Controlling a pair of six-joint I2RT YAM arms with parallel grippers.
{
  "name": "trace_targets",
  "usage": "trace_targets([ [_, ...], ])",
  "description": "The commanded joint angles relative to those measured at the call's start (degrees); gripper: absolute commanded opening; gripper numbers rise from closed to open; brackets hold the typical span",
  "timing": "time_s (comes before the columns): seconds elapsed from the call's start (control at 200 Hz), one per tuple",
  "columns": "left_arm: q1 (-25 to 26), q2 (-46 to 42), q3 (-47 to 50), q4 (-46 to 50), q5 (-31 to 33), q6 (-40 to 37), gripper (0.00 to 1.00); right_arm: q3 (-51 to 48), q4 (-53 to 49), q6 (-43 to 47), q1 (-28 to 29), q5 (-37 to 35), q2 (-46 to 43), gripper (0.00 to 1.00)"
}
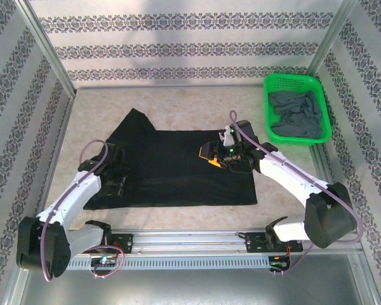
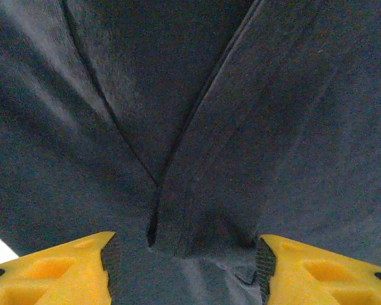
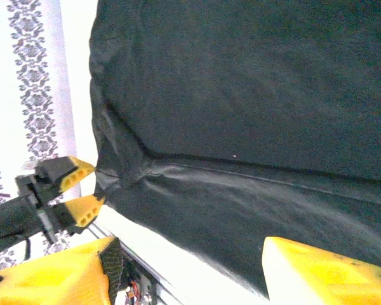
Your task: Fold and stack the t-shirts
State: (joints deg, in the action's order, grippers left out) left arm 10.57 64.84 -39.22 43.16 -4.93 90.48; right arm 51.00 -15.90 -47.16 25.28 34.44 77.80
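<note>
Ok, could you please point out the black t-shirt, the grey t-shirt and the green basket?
black t-shirt [image 1: 178,168]: top view, middle of its body
grey t-shirt [image 1: 296,114]: top view, crumpled middle
green basket [image 1: 291,78]: top view, far rim

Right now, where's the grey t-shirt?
Top view: the grey t-shirt lies crumpled inside the green basket in the far right corner, apart from the black t-shirt spread mid-table.

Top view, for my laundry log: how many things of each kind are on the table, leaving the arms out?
black t-shirt: 1
grey t-shirt, crumpled in the basket: 1
green basket: 1
Total: 3
</note>
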Motion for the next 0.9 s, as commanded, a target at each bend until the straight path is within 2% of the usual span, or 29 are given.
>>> trace_targets([
  [0.0, 1.29, 3.62, 0.14, -3.58, -1.63, 6.98, 0.58, 0.71, 3.11, 0.31, -0.14, 1.51, 0.25, 0.61],
  [0.275, 3.23, 5.3, -0.34, -0.31, -1.34, 9.57, 0.56, -0.4, 3.35, -0.3, -2.07, 1.78, -0.11, 0.61],
  [0.47, 3.63, 6.42, 3.96, -8.62, -3.19, 13.42, 0.54, -1.03, 11.23, -2.29, -1.53, 6.44, 0.54, 0.6],
  [0.545, 3.58, 7.25, 3.22, -9.71, -1.85, 13.05, 0.46, -0.7, 11.37, -2.39, -1.4, 6.7, 1.01, 0.6],
  [0.699, 3.73, 9.09, 0.71, -10.45, -0.88, 9.5, 0.15, -0.48, 10.36, -2.18, -1.46, 6.16, 1.47, 0.59],
  [0.779, 3.99, 10.38, -1.61, -8.33, -0.48, 6.38, 0.1, -0.35, 9.69, -2.06, -1.46, 5.76, 1.34, 0.59],
  [0.894, 4.37, 13.04, -5.25, -6.74, -0.18, 1.06, 0.09, -0.48, 9.3, -1.91, -1.72, 5.57, 1.34, 0.59],
])
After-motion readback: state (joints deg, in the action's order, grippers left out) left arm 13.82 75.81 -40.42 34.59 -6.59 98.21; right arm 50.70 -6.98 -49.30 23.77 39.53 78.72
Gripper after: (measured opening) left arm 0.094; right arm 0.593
